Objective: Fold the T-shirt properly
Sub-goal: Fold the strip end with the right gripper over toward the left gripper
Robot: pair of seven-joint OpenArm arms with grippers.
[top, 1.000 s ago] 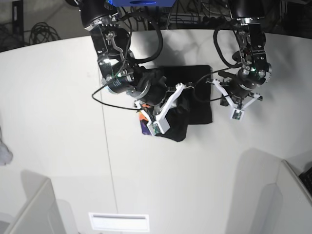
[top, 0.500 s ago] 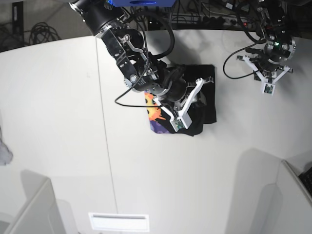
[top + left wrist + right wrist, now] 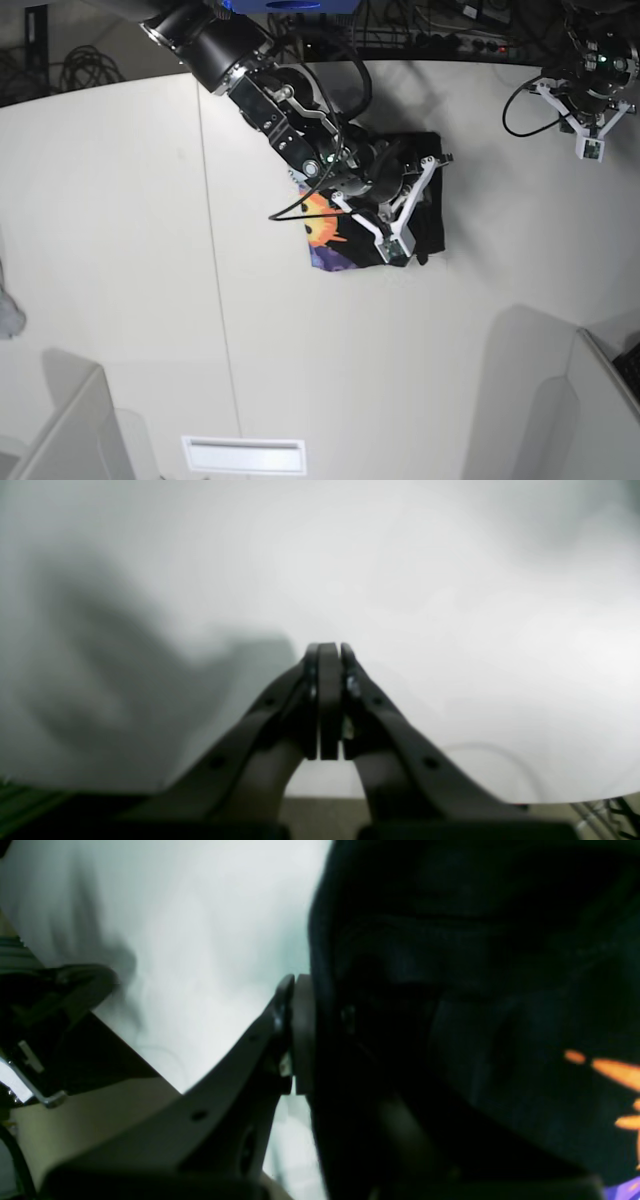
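i have the right end effector (image 3: 418, 205) pinched on a fold of the t-shirt (image 3: 425, 160), and in the right wrist view the black cloth fills the gap where the fingers meet, with a bit of orange print off to the side. over the last second that arm has dragged the cloth across itself from the near-left side toward the right, so the bundle that lay mostly black now shows the orange-yellow sun face on purple turned up along its left part. the t-shirt sits on the white table (image 3: 120, 250) toward the back, under the right arm, as a compact and rather lumpy pack.

the left end effector (image 3: 590, 110) has pulled away in the same second. it was beside the shirt's right edge and now hangs near the far right corner of the table, well apart from the cloth, its fingers (image 3: 327, 700) pressed together on nothing.

my read is that this is a late fold being laid over, carried by one arm alone. the layer looks bunched rather than flat, so i would expect to let go gently and then smooth it. a grey-white cloth scrap (image 3: 8, 315) lies at the left edge, out of play.
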